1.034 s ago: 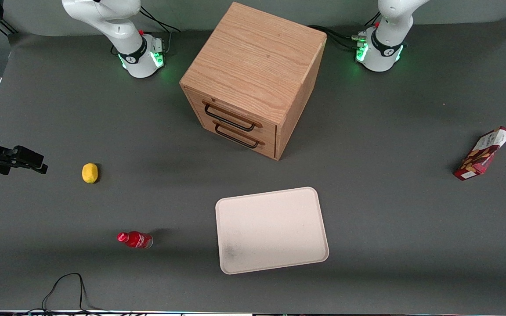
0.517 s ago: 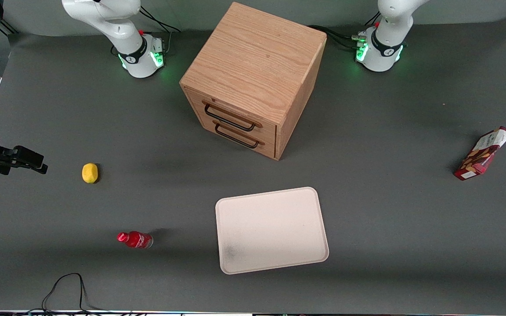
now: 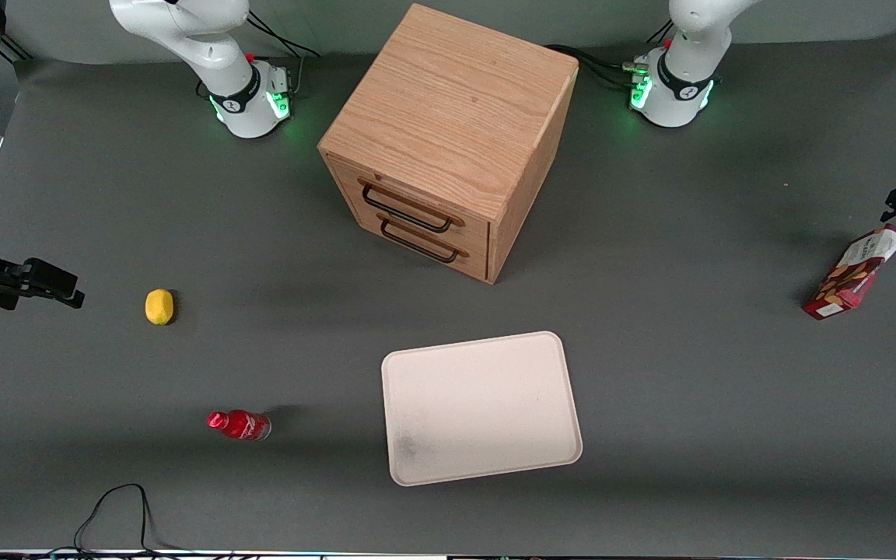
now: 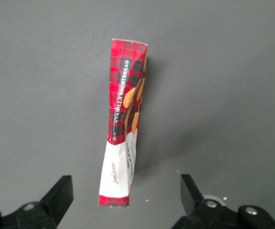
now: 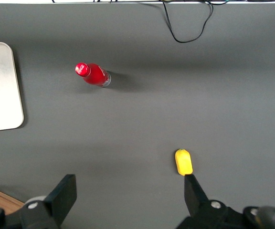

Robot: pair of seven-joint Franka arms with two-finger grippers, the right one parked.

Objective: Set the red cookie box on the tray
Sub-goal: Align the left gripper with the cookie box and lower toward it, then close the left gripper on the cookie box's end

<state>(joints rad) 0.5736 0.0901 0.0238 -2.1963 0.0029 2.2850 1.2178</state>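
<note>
One red cookie box [image 3: 855,271], a slim tartan carton with a white end, lies on the matte grey tabletop [image 3: 689,373], well apart from one smooth cream tray [image 3: 481,407] toward the working arm's end. The pincer [image 4: 125,195] hangs spread above the box.

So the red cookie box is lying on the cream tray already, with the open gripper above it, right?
Not quite. The red cookie box lies on the bare grey table, toward the working arm's end, well apart from the tray, as the front view shows. The rest holds: the gripper is open above it.
</note>
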